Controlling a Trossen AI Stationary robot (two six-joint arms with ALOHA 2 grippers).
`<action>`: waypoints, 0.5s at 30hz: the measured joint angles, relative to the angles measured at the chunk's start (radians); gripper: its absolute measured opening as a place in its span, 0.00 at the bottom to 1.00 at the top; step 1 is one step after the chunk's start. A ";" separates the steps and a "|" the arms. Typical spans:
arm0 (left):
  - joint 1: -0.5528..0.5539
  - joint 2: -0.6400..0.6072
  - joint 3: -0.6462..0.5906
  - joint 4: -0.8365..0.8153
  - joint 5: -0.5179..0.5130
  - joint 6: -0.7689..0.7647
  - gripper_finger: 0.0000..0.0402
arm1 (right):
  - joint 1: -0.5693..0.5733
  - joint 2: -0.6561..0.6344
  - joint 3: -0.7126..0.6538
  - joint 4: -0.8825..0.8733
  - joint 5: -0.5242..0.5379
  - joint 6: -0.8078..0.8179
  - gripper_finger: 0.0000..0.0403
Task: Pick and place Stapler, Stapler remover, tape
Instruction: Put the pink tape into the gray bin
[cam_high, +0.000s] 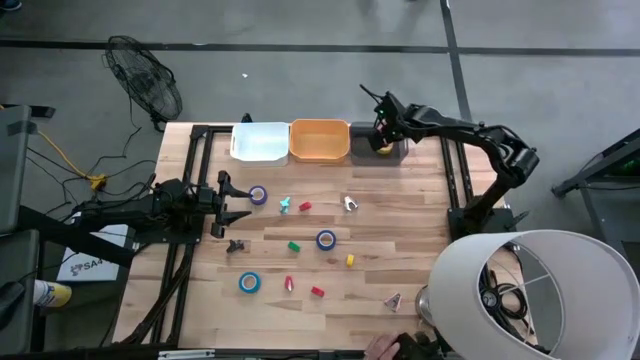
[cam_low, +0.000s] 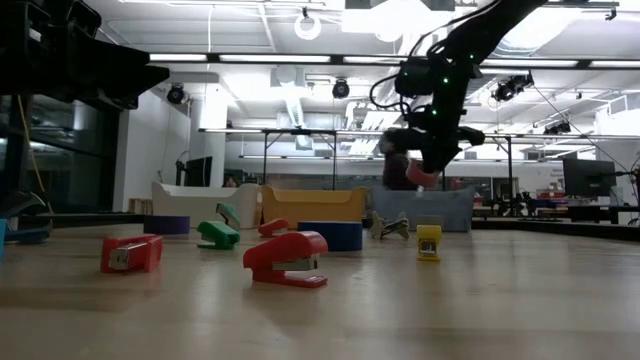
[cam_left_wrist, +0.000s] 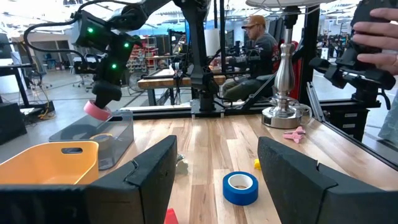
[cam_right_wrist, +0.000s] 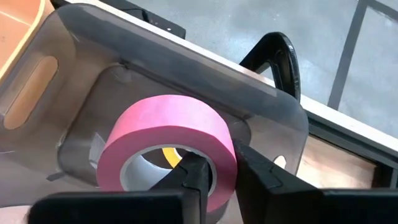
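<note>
My right gripper (cam_high: 383, 135) is shut on a pink tape roll (cam_right_wrist: 168, 146) above the grey see-through bin (cam_high: 392, 150) at the table's far edge. A yellow tape roll (cam_right_wrist: 171, 155) lies in that bin. My left gripper (cam_high: 222, 205) is open and empty at the table's left, beside a purple tape roll (cam_high: 258, 195). A blue roll (cam_high: 326, 239) and a light blue roll (cam_high: 249, 283) lie flat on the table. Small red, green and yellow staplers (cam_high: 294, 245) and staple removers (cam_high: 349, 204) lie scattered around them. My right gripper pinches the pink roll's wall (cam_right_wrist: 225, 167), one finger (cam_right_wrist: 194, 177) inside the open centre and one (cam_right_wrist: 261, 177) outside. The fingers come from above, pointing down. The roll hangs at the fingers, lifted clear over the grey bin's opening (cam_left_wrist: 93, 127).
A white bin (cam_high: 260, 141) and an orange bin (cam_high: 320, 140) stand left of the grey bin along the far edge. A lamp with a white shade (cam_high: 530, 290) stands at the near right. A person's hand (cam_high: 385, 347) shows at the near edge.
</note>
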 joint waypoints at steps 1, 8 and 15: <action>0.000 0.000 0.000 0.000 0.000 0.000 0.55 | 0.000 0.000 -0.002 0.003 0.000 0.002 0.13; 0.000 0.000 0.000 0.000 0.000 0.000 0.55 | -0.025 0.000 -0.067 0.072 -0.023 -0.018 0.11; 0.000 0.000 0.000 0.000 0.000 0.000 0.55 | -0.040 0.000 -0.067 0.067 -0.041 -0.020 0.13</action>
